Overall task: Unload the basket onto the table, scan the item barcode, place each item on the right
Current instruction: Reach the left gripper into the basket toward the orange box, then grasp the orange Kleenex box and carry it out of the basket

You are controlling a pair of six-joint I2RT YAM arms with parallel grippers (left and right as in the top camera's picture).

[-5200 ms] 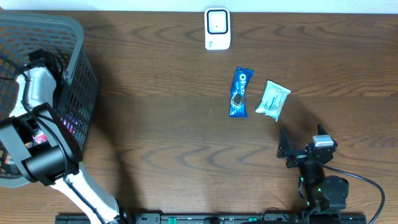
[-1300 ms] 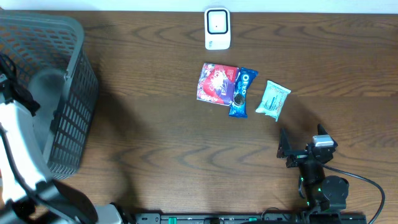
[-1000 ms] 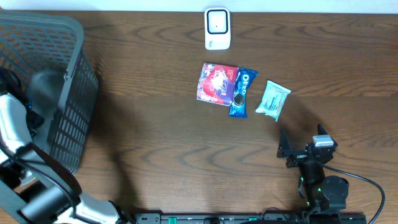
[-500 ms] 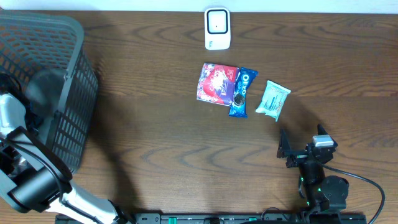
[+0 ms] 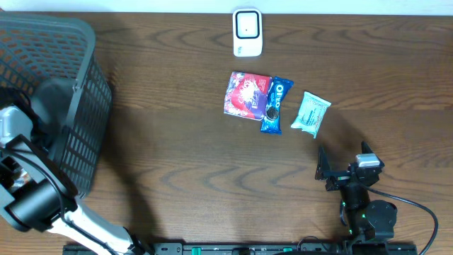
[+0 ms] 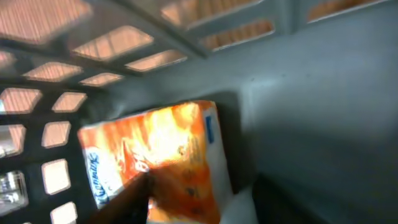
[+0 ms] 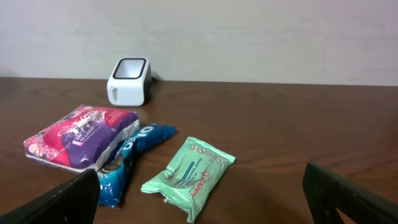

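Note:
An orange and white packet [image 6: 155, 155] lies on the floor of the grey mesh basket [image 5: 88, 49], seen in the left wrist view. My left gripper [image 6: 199, 202] reaches down into the basket and is shut on this packet; one dark finger [image 6: 121, 199] presses its left face. The white barcode scanner [image 5: 247, 32] stands at the table's far edge. My right gripper [image 7: 199, 196] rests low at the front right, open and holding nothing, and faces the scanner [image 7: 129, 81].
Three packets lie in a row in front of the scanner: a red and purple one [image 5: 246, 94], a blue Oreo pack [image 5: 274, 105] and a green tissue pack [image 5: 311, 113]. The basket fills the table's left end, and its walls close in around my left arm [image 5: 21, 170].
The red and purple packet has come to lie beside the Oreo pack. My left arm has gone back into the basket and settled lower. The right arm has not moved.

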